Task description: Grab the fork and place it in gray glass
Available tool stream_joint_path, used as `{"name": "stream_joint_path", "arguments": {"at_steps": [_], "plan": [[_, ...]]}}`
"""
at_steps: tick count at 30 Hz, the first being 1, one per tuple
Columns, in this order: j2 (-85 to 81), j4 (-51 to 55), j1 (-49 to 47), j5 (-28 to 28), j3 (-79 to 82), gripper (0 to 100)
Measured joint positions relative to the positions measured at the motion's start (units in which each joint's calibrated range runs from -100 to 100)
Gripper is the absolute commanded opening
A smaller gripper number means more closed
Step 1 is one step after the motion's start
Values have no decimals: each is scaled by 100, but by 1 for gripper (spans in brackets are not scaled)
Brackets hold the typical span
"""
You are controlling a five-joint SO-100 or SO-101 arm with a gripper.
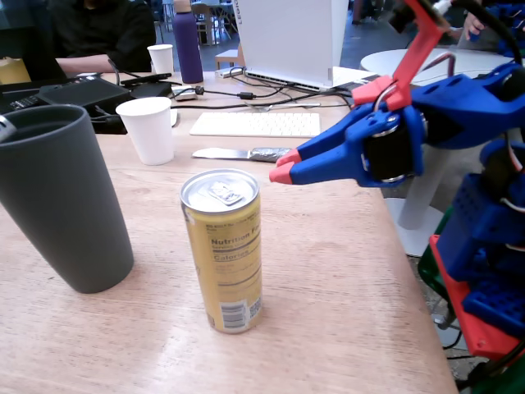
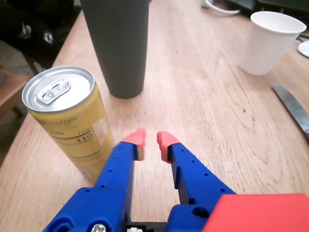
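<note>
The gray glass [image 1: 61,205] stands upright at the left of the fixed view; the wrist view cuts off the rim of the gray glass [image 2: 120,43]. A small silvery bit [image 1: 4,127] shows at its rim on the picture's left edge, and I cannot tell whether it is the fork. Something silvery that may be the fork lies behind the keyboard. My gripper [image 1: 283,166] hovers above the table to the right of the yellow can [image 1: 223,246]. In the wrist view my gripper [image 2: 150,140] is open by a narrow gap with nothing in it, pointing just to the right of can and glass.
A knife [image 1: 238,153] with a foil-wrapped handle lies behind the can; its blade [image 2: 292,108] shows at the wrist view's right. A white paper cup [image 1: 149,127] stands behind the glass, another [image 1: 162,59] farther back. Keyboard [image 1: 256,124], laptop, cables and a purple bottle [image 1: 187,41] crowd the far edge.
</note>
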Motion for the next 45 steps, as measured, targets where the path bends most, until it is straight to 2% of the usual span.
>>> {"name": "stream_joint_path", "arguments": {"at_steps": [7,10,14,21,26,45], "plan": [[-9,-8,-9,-93,568,0],[-9,-8,-19,-527,604,0],[-9,-8,-19,-630,893,0],[-9,17,-19,-654,911,0],[-9,513,-19,-635,902,0],[-9,505,132,-630,902,0]]}}
